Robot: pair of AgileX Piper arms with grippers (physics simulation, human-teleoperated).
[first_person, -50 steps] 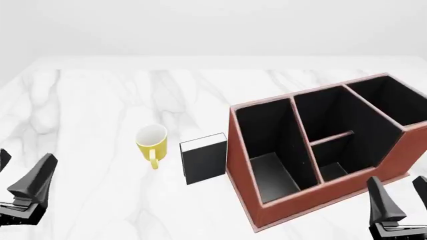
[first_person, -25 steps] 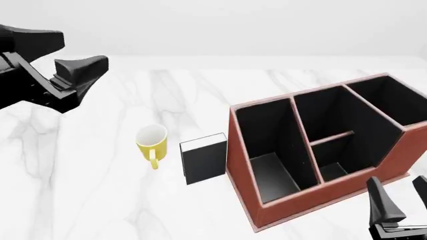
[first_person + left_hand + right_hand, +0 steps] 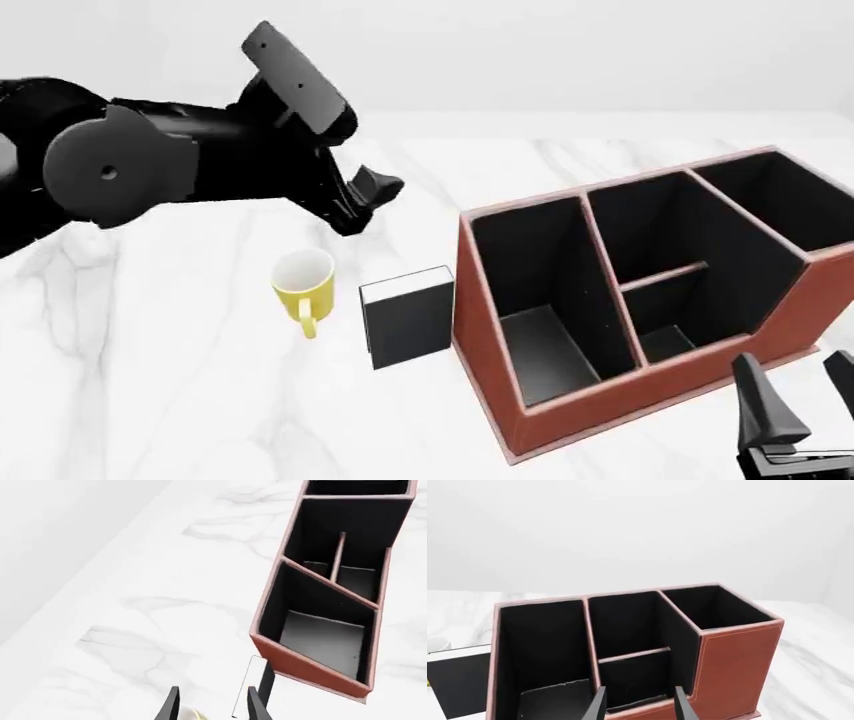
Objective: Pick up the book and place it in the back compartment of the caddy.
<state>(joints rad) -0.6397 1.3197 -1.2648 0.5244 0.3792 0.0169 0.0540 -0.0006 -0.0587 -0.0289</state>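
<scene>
A: Left to right, what stands where?

B: The left gripper (image 3: 363,203) hangs empty above the surface (image 3: 174,400), fingers apart; below it are a mug (image 3: 303,281) and the book (image 3: 408,318), upright, just beside the caddy (image 3: 534,425).

A: Progress?

B: None visible: the back compartment (image 3: 663,342) is empty. Grasp, lift and placing remain. The right gripper (image 3: 798,405) waits, fingers apart.

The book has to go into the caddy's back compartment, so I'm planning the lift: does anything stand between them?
Only the caddy's own walls. The book stands beside its near wall; the back compartment lies past a long cell and its divider.
</scene>
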